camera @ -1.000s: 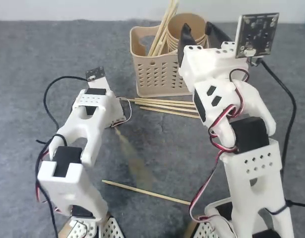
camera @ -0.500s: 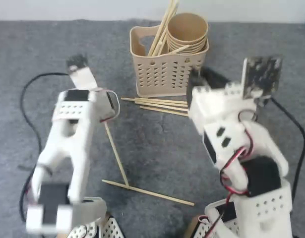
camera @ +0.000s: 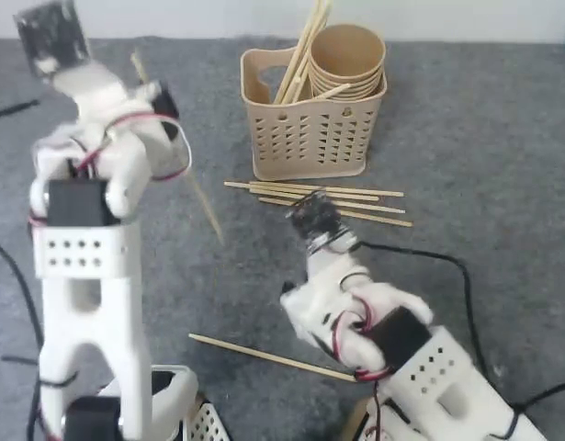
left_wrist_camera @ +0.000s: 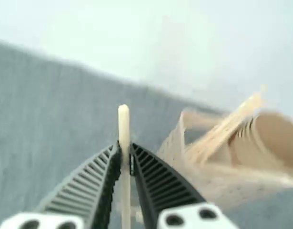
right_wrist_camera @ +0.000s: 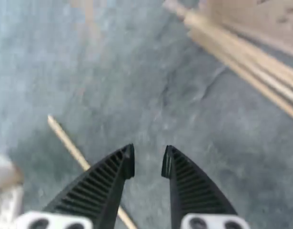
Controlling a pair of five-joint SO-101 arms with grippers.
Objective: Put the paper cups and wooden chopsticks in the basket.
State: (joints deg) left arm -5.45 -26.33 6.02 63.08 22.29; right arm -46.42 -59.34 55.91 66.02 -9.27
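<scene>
My left gripper (left_wrist_camera: 125,149) is shut on a wooden chopstick (left_wrist_camera: 123,119) and held high above the left side of the table. In the high view that chopstick (camera: 201,200) slants down from the gripper (camera: 165,103). The beige basket (camera: 305,138) at the back holds stacked paper cups (camera: 348,57) and several chopsticks (camera: 300,55). Several more chopsticks (camera: 310,195) lie in front of it. My right gripper (right_wrist_camera: 148,155) hangs open and holds nothing, low over the carpet, beside a single chopstick (right_wrist_camera: 70,143) that also lies near the front (camera: 273,356).
Grey carpet (camera: 466,138) covers the table. The right arm (camera: 355,303) is folded low at the front centre, with its cable (camera: 429,257) trailing to the right. The left arm's tall body (camera: 84,276) stands at the front left.
The left arm has swung up and back, lifting one chopstick off the carpet. The right arm has drawn back from the basket and dropped low toward the front of the table.
</scene>
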